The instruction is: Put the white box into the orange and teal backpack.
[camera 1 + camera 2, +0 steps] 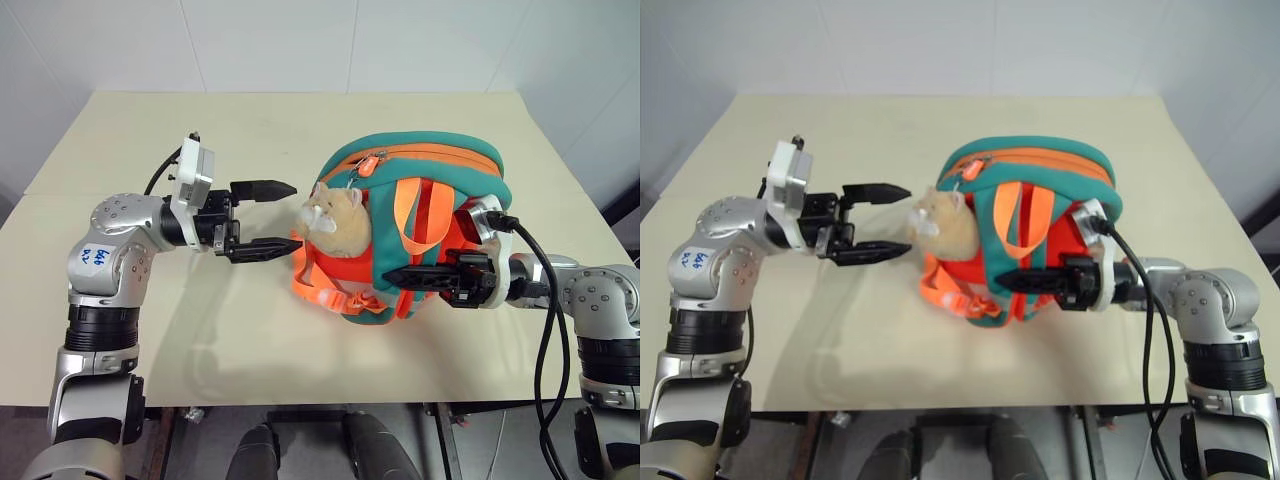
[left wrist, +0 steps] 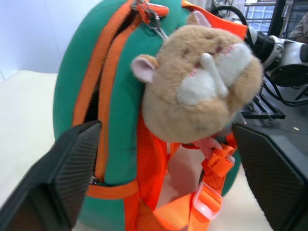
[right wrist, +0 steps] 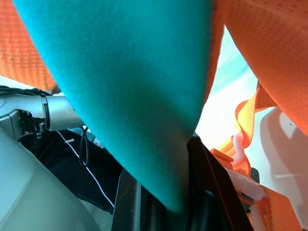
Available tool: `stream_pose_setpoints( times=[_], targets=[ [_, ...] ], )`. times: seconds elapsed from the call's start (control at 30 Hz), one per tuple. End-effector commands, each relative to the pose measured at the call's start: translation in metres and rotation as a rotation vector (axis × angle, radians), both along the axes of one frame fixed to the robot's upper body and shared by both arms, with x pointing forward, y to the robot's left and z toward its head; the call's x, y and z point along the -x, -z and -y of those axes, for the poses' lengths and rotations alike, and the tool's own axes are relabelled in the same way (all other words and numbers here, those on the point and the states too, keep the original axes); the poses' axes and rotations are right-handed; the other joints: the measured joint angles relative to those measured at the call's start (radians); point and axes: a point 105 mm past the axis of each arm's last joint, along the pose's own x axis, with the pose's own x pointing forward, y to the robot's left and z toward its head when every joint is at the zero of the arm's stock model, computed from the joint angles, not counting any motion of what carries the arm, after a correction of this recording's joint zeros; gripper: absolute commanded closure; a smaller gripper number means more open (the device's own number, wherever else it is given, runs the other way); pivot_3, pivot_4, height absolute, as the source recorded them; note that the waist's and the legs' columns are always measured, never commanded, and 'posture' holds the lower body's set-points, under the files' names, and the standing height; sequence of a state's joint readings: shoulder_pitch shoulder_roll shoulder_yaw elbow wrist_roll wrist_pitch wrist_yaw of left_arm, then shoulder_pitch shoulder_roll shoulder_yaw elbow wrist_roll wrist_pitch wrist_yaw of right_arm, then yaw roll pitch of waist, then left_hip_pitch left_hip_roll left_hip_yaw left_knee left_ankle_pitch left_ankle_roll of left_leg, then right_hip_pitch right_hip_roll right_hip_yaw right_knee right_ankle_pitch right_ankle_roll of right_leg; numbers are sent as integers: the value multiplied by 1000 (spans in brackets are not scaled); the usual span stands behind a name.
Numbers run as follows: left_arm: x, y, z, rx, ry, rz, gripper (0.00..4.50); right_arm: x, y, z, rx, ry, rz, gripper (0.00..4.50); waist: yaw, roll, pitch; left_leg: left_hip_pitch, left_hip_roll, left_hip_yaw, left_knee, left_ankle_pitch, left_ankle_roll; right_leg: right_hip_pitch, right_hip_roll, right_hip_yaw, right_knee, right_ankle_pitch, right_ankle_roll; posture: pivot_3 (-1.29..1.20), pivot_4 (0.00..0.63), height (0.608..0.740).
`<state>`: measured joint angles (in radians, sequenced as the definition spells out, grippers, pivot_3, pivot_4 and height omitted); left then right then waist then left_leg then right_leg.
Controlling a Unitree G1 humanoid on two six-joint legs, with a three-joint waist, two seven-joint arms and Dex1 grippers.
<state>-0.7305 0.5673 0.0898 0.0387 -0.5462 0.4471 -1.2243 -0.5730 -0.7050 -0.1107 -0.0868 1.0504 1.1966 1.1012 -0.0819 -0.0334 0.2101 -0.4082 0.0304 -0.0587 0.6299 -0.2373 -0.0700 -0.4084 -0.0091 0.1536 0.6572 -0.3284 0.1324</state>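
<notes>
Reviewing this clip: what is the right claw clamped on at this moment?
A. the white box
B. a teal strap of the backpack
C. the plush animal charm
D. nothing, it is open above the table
B: the right claw is shut on a teal strap of the orange and teal backpack, while the left claw stands open beside the plush charm.
</notes>
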Motion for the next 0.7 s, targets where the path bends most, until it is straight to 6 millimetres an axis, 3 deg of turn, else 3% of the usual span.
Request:
stream_pose_setpoints(
  times=[0.03, 0.3, 0.43, 0.7],
  targets=[
    [8, 1, 19, 5, 60, 27, 27, 3, -6, -3, -14, -29, 28, 4474, 2, 0, 0, 0, 0, 0, 0, 0, 0, 0, 0, 0, 0, 0, 0, 0, 150, 740],
    [14, -5, 34, 62, 147, 21, 27, 3, -5, -3, -15, -20, 29, 4474, -1, 0, 0, 0, 0, 0, 0, 0, 0, 0, 0, 0, 0, 0, 0, 0, 150, 740],
    [15, -7, 33, 80, 164, 36, 817, 3, -4, -3, -16, -15, 29, 4474, 1, 0, 0, 0, 0, 0, 0, 0, 0, 0, 0, 0, -1, 0, 0, 0, 150, 740],
    [9, -18, 8, 59, 97, 78, 3061, 4, -3, -3, -18, -11, 29, 4474, -2, 0, 0, 0, 0, 0, -1, 0, 0, 0, 0, 0, -1, 0, 0, 0, 150, 740]
  ],
)
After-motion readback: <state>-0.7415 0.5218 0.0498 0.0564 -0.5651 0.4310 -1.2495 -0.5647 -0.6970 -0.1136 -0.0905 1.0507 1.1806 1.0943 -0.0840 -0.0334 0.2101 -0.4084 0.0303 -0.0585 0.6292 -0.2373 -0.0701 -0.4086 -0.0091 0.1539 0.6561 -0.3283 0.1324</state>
